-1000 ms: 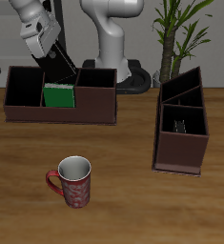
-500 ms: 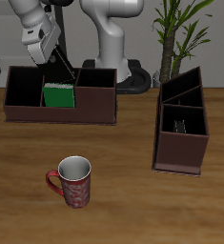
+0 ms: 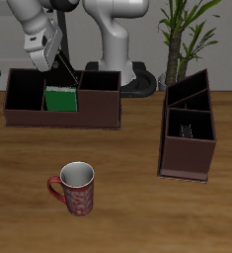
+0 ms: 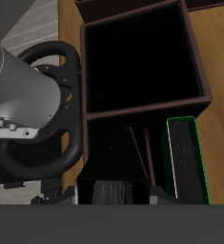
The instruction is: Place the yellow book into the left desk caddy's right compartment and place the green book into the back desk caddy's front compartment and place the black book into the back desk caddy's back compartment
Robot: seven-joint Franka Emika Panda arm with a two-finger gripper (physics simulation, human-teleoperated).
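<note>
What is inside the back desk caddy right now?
The back desk caddy holds the green book upright in its front compartment. The black book leans into the pocket behind it; its lower end is hidden.

The exterior view looks down across the whole worktop (image 3: 127, 208); the wrist view hangs close above the back desk caddy (image 3: 63, 111) (both show it).

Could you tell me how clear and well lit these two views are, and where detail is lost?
Exterior view: sharp, evenly lit, deep shadows inside the wide dark brown back desk caddy. Wrist view: compartments nearly black, the bright green book shows only as an edge; the hand is murky.
</note>
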